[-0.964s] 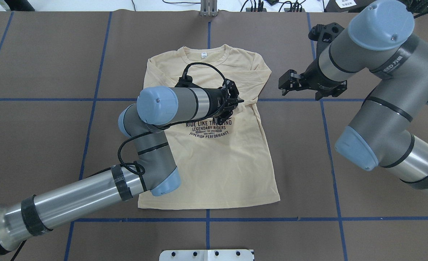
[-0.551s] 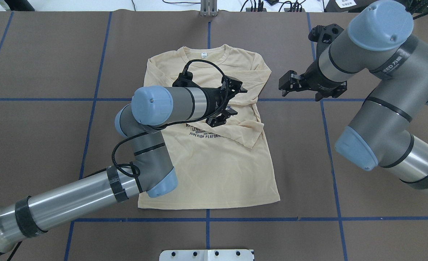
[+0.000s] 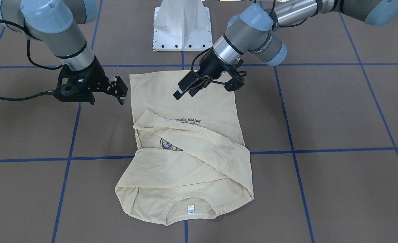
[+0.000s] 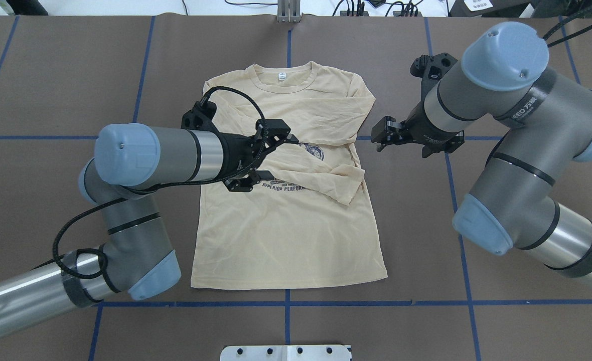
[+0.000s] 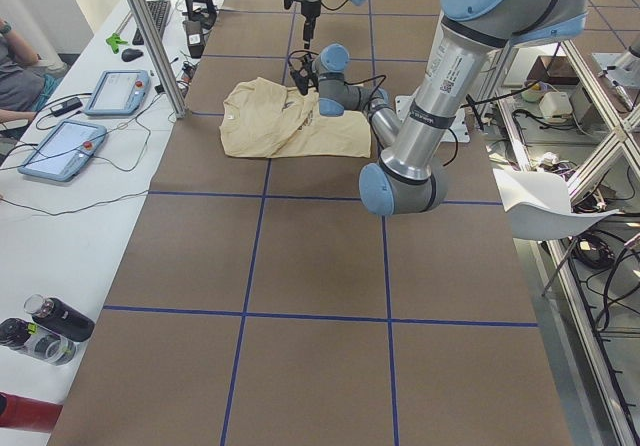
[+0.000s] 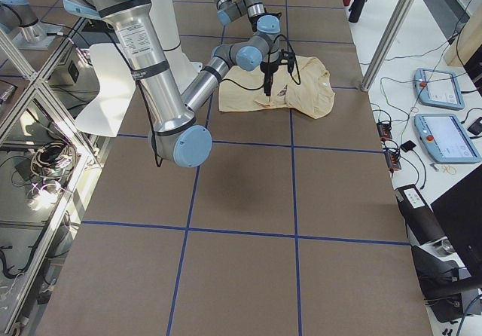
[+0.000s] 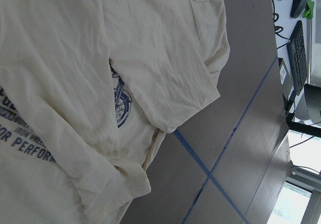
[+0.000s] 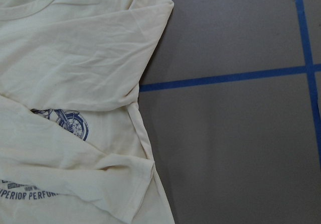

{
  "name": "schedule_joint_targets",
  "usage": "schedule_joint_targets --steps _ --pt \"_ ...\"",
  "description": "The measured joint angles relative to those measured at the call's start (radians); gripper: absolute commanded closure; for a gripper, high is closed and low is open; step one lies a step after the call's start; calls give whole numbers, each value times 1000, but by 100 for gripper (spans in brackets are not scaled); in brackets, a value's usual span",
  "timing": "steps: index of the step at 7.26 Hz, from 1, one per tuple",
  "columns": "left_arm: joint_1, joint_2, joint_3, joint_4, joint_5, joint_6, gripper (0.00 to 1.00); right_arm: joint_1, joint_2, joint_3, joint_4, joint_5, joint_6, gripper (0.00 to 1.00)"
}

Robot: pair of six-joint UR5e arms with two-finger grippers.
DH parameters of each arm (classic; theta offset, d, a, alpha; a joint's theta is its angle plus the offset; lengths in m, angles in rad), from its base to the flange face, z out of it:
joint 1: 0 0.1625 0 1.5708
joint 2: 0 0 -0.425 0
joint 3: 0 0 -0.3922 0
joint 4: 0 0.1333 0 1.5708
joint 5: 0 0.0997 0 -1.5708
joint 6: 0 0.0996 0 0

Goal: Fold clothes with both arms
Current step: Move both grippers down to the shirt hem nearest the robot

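The left gripper (image 4: 282,157) hangs over the chest print of the long-sleeved T-shirt (image 4: 286,235). Its jaws are spread wide with nothing between them. The shirt lies flat, front up, on the brown table (image 4: 50,200), collar away from the robot. Both sleeves are crossed over the chest, and one cuff (image 4: 348,188) reaches the shirt's right edge. The right gripper (image 4: 382,134) hovers just beside that edge, over bare table near the shoulder. Its jaws look parted and empty.

With the sleeves in, the body fold seems next. To do it well, each gripper should pinch all the fabric layers at matching points on its own side. Both should lift low and together, so that the thin cloth stays taut and the loose sleeves do not slide off the chest.
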State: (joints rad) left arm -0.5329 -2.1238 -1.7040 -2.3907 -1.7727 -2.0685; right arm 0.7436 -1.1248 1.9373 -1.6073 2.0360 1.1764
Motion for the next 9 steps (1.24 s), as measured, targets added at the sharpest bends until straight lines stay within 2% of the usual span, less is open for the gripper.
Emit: schedule_joint_targets --steps 2,3,5,6,9 --pt "5 136 -151 86 6 117 0 -71 -33 50 16 -12 68 0" --pt "17 184 -187 81 25 154 0 -107 -79 73 76 -29 102 0" --pt "59 265 -204 -10 83 187 0 -203 -191 83 261 -103 188 0" --pt "70 286 -206 -47 96 192 0 -262 -221 82 303 -139 223 0" --pt "78 292 -206 -70 92 194 0 -377 -241 50 326 -199 280 1"
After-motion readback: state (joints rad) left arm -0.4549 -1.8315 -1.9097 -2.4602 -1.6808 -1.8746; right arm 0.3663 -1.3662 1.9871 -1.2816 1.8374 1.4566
